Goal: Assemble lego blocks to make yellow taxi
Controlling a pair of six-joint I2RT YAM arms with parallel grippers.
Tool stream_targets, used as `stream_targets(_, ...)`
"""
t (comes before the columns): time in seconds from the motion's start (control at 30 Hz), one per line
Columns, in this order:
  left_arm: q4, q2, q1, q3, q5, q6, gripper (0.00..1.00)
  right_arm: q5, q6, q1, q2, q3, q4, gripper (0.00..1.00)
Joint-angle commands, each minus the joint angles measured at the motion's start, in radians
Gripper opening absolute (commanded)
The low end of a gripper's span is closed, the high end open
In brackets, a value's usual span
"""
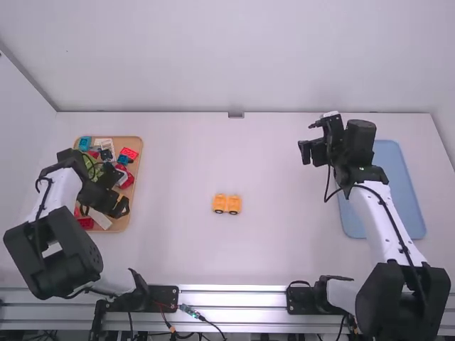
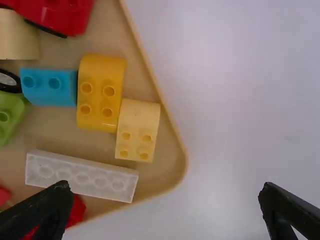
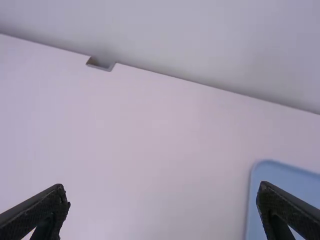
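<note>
Near the middle of the worktop [image 1: 270, 256], a yellow-orange toy car base [image 1: 227, 203] is seen, with dark wheels [image 1: 232, 212] on its six o'clock side.

At nine o'clock from it, a tan tray [image 1: 136, 170] of loose toy blocks is placed. The left tool [image 1: 120, 207] is held over the tray's five o'clock part. Its fingers are spread wide, with nothing gripped. Beneath its camera, a curved yellow block [image 2: 100, 95] is laid with its studs up, touched along one side by a pale yellow curved block [image 2: 138, 132] and on the other by a blue two-stud block [image 2: 48, 86]. A long white brick [image 2: 82, 175] is set near the pale block, and a green block [image 2: 11, 112], a black-rimmed wheel [image 2: 9, 82], a beige rounded block [image 2: 19, 35] and a red piece [image 2: 62, 12] are also held in the tray.

At two o'clock from the car base, the right tool [image 1: 306, 152] is positioned above the worktop, its fingers likewise parted and empty. A light blue tray [image 1: 409, 206] is placed at three o'clock from the car base, partly covered by the right arm [image 1: 387, 224].
</note>
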Motion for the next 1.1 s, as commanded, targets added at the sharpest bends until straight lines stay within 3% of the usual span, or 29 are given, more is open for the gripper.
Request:
stream_targets(0.0, 0.013, 0.017, 0.001, -0.031, 0.003, 0.015, 0.99, -0.010, -0.014, 0.000, -0.015, 0.030, 0.002, 0.99)
stream_targets(0.43, 0.222, 0.017, 0.000, -0.233, -0.106, 0.014, 0.99, -0.009, -0.017, 0.022, -0.015, 0.030, 0.002, 0.99)
stream_targets(0.83, 0.277, 0.017, 0.001, -0.150, -0.079, -0.027, 1.00, -0.010, -0.040, 0.048, -0.015, 0.030, -0.007, 0.99)
stream_targets(1.07, 0.235, 0.026, 0.025, -0.107, -0.079, -0.027, 0.83, -0.010, -0.040, 0.048, -0.015, 0.030, -0.018, 0.99)
